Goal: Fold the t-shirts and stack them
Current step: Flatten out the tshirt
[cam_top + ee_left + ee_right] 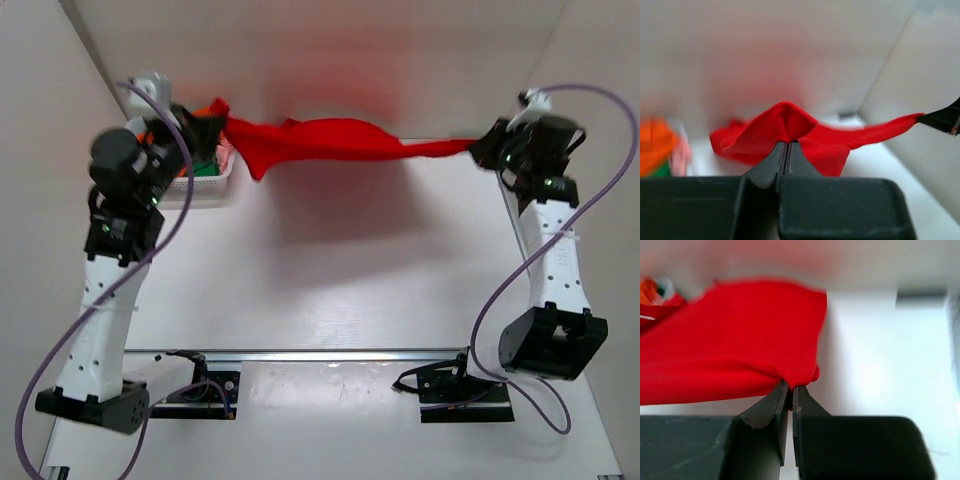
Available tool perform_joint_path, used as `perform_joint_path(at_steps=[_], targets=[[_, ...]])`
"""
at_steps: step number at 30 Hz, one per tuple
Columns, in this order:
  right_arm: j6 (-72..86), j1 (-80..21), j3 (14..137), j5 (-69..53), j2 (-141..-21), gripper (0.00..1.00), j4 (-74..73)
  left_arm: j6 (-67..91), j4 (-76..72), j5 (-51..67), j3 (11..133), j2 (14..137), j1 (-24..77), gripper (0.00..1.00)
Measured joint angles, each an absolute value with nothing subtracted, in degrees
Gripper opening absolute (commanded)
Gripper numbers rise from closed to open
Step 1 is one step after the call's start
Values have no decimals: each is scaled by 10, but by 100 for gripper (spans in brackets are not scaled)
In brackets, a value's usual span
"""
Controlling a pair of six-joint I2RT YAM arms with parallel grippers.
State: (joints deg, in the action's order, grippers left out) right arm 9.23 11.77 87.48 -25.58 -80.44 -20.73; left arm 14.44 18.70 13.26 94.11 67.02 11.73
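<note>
Two robot grippers are holding a bright red t-shirt (320, 140) stretched between them in the air, above the far part of a white table (350, 280). The left gripper (787, 146) is clamping its jaws tight on a peaked fold at the shirt's left end. The right gripper (790, 388), jaws equally closed, is pinching the right end. The cloth is sagging in the middle. A white mesh basket (212, 186) is sitting just beside the left gripper, holding an orange t-shirt (655, 142) and a green t-shirt (205, 168).
</note>
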Motion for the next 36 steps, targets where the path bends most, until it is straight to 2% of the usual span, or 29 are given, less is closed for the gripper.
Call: perform_joint_path(at_steps=[4, 7, 10, 16, 22, 28, 31, 36], targets=[[92, 122, 702, -257, -761, 0, -224, 156, 200, 109, 721, 580, 118, 0], [90, 125, 634, -255, -727, 0, -262, 163, 236, 92, 591, 517, 121, 0], [89, 129, 608, -256, -675, 0, -287, 170, 288, 90, 523, 449, 117, 0], [87, 136, 609, -255, -599, 0, -292, 166, 285, 118, 530, 423, 127, 0], [88, 135, 569, -253, -599, 0, -300, 181, 263, 147, 459, 452, 157, 0], [89, 114, 547, -253, -610, 0, -313, 171, 276, 173, 455, 481, 156, 0], [89, 88, 565, -249, -640, 0, -314, 159, 295, 171, 498, 533, 150, 0], [88, 62, 716, -225, -733, 0, -330, 148, 311, 155, 675, 649, 107, 0]])
